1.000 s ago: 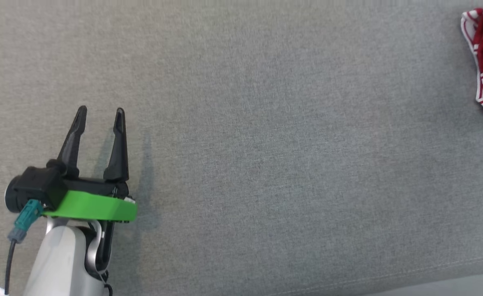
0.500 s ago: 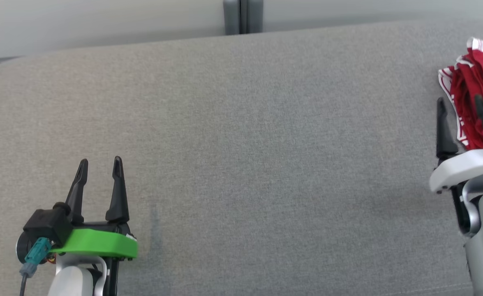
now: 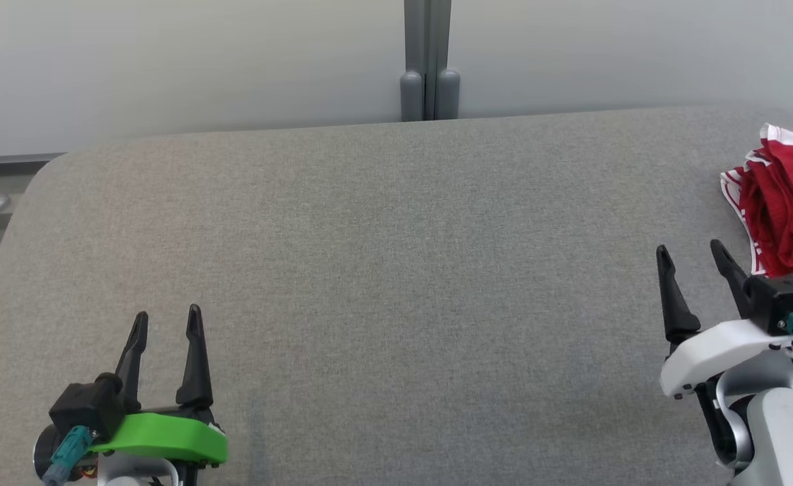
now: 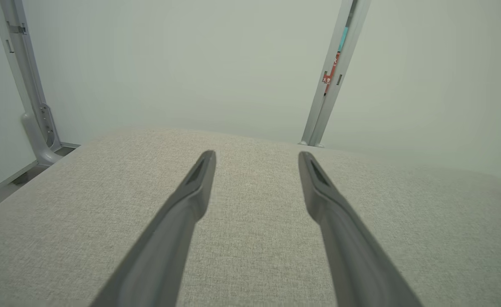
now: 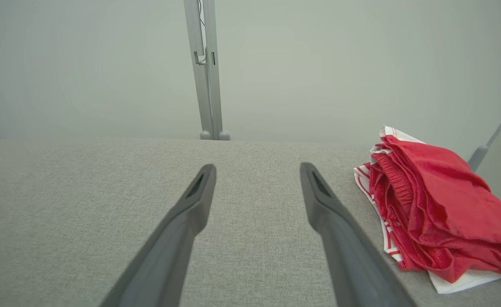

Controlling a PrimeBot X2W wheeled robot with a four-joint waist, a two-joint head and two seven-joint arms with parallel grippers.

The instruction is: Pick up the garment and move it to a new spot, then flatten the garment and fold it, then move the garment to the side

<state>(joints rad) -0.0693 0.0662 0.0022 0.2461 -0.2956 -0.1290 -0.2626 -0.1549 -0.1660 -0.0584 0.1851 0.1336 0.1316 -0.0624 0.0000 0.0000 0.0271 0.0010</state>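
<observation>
Lying in a loose, layered heap at the right edge of the grey fabric bench (image 3: pixel 396 270), the red shorts (image 5: pixel 438 204) could be awaiting pickup or already folded and set aside; I cannot judge which. The right gripper (image 3: pixel 690 248) hovers just beside them and the left gripper (image 3: pixel 168 312) sits near the front left corner, both spread wide and empty. Behind the bench are a pale wall (image 3: pixel 200 61) and a grey post (image 3: pixel 428 61)

garment (image 3: pixel 784 202) bunched far right on cushion (image 3: pixel 396 270) | left gripper (image 3: pixel 168 312) near left, jaws apart, empty | right gripper (image 3: pixel 689 246) just beside garment, jaws apart

One garment (image 3: pixel 784 202), one cushion (image 3: pixel 396 270), two grippers: left gripper (image 3: pixel 168 314), right gripper (image 3: pixel 690 248).
</observation>
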